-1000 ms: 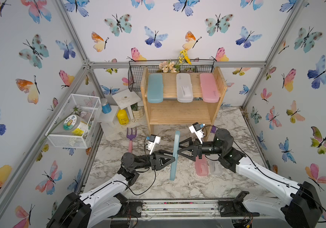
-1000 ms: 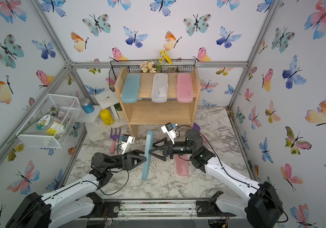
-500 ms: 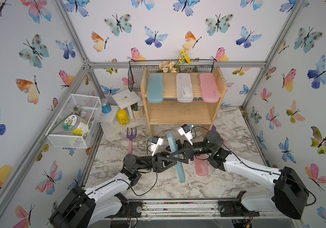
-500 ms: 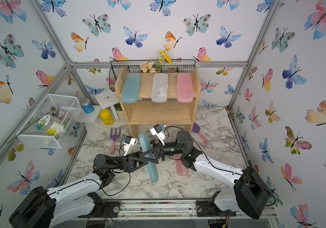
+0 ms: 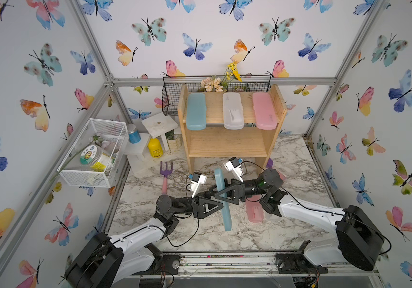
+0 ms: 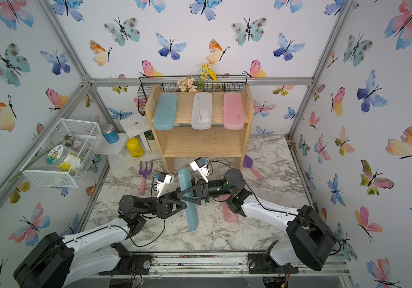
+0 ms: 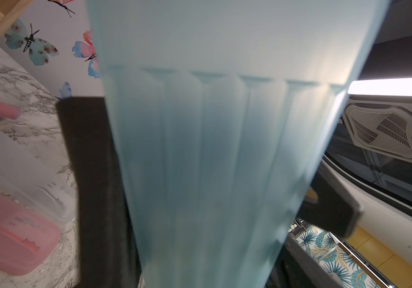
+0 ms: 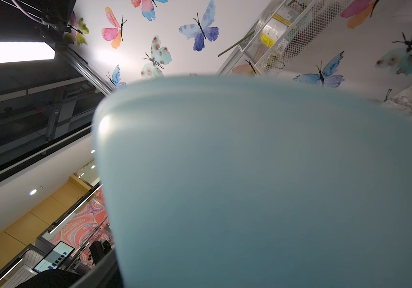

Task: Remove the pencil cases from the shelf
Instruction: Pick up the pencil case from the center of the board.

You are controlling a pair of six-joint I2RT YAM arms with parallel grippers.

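Note:
A teal pencil case (image 5: 227, 219) hangs on edge above the marble floor, in front of the shelf (image 5: 227, 144). Both grippers straddle it. My left gripper (image 5: 221, 207) reaches in from the left, with black fingers (image 7: 87, 174) along both long edges; whether they press is unclear. Just above it, my right gripper (image 5: 218, 195) is shut across the same case, which fills its wrist view (image 8: 249, 187). On the shelf's top tier lie a teal case (image 5: 196, 111), a white case (image 5: 233, 111) and a pink case (image 5: 264, 111). A pink case (image 5: 254, 212) and a white case (image 7: 12, 169) lie on the floor.
A purple garden fork (image 5: 166, 174) lies left of the shelf, and a purple trowel (image 6: 248, 162) to its right. A white wire basket (image 5: 95, 152) hangs on the left wall. A white step stand (image 5: 160, 124), a yellow bottle (image 5: 155, 148) and a blue jar crowd the back left.
The right gripper, apart and open a second ago, has moved left and closed round the teal case. The left arm has barely moved, but the case has tilted.

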